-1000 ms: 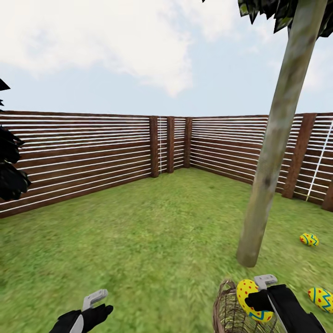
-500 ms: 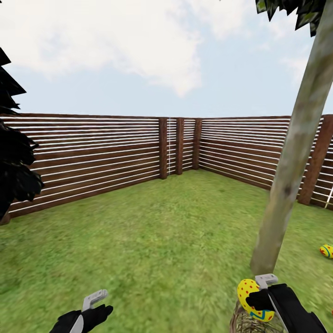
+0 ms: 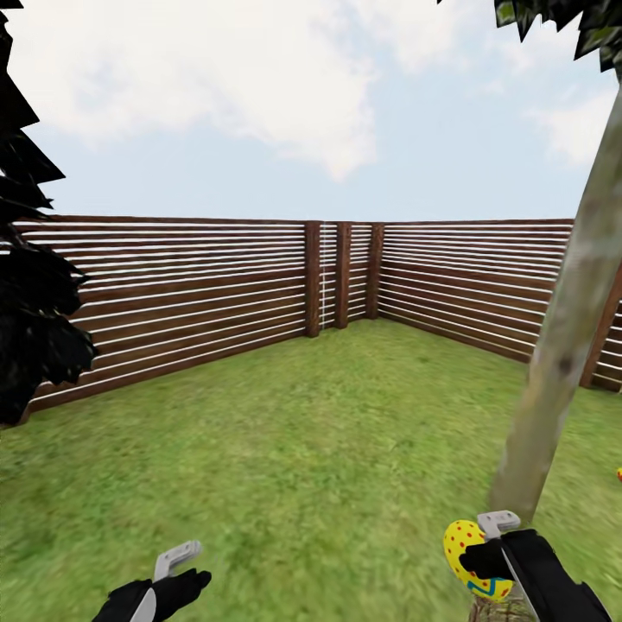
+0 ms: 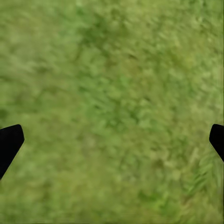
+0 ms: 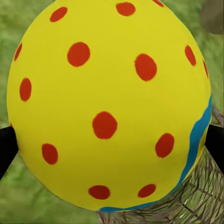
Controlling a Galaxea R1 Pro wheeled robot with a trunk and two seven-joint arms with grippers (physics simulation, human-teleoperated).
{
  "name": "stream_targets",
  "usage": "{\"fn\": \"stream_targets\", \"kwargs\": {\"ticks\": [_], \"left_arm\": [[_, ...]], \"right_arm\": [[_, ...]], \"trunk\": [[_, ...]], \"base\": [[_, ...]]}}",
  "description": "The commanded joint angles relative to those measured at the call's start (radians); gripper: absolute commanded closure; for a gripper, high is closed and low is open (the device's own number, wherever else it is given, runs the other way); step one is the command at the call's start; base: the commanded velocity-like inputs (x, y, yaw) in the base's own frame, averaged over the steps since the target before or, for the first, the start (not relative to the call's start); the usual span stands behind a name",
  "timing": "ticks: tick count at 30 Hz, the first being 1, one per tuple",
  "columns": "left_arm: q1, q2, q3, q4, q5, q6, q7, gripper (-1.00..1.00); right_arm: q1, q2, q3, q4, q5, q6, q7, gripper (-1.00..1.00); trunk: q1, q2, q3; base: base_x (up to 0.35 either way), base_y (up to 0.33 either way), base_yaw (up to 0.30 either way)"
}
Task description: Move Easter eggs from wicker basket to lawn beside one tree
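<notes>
Broad mottled green lawn (image 3: 285,449) across the lower half of the head view, closed in behind by a dark brown slatted fence (image 3: 190,285) with thick posts meeting at a corner just right of centre. Pale cloudy sky above. Black spiky foliage (image 3: 30,285) down the left edge. Tall tree (image 3: 561,363) at the right edge, thin pale grey-green trunk leaning rightward, dark leaves in the upper right corner, base on the grass just above the right gripper. Sliver of another egg (image 3: 618,473) at the far right edge, beside the trunk. Strip of wicker basket (image 3: 497,610) at the bottom edge, lower right, under the held egg; weave also visible beneath the egg in the right wrist view (image 5: 196,196).

Right gripper (image 3: 484,553) in the lower right, clamped on a yellow Easter egg (image 3: 471,557) with red dots and a blue band, held above the basket; black fingertips (image 5: 7,149) pressed on either side.

Left gripper (image 3: 173,570) in the lower left, spread wide over bare grass, nothing between the fingers (image 4: 9,144).
</notes>
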Motion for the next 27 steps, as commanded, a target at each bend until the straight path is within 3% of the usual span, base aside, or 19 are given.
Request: {"fn": "stream_targets", "kwargs": {"ticks": [1,11,21,27], "left_arm": [[0.000,0.000,0.004,-0.001,0.004,0.007,-0.004,-1.00],[0.000,0.000,0.005,0.000,0.004,0.009,-0.004,-1.00],[0.000,-0.001,0.004,0.034,0.004,0.007,-0.009,-1.00],[0.000,-0.002,0.004,0.035,0.004,0.007,-0.009,-1.00]], "right_arm": [[-0.001,0.001,-0.002,-0.002,0.011,0.004,0.009,1.00],[-0.001,0.004,-0.002,-0.003,0.012,0.004,0.009,1.00],[-0.001,0.000,-0.004,-0.003,0.011,0.004,0.009,1.00],[-0.001,0.000,-0.004,-0.003,0.011,0.005,0.009,1.00]], "trunk": [[-0.004,0.007,0.002],[-0.042,0.077,0.033],[-0.080,0.147,0.065],[-0.103,0.189,0.084]], "base": [[0.266,0.200,0.000],[0.330,0.067,0.000],[0.157,0.290,-0.004],[0.246,0.269,-0.271]]}}
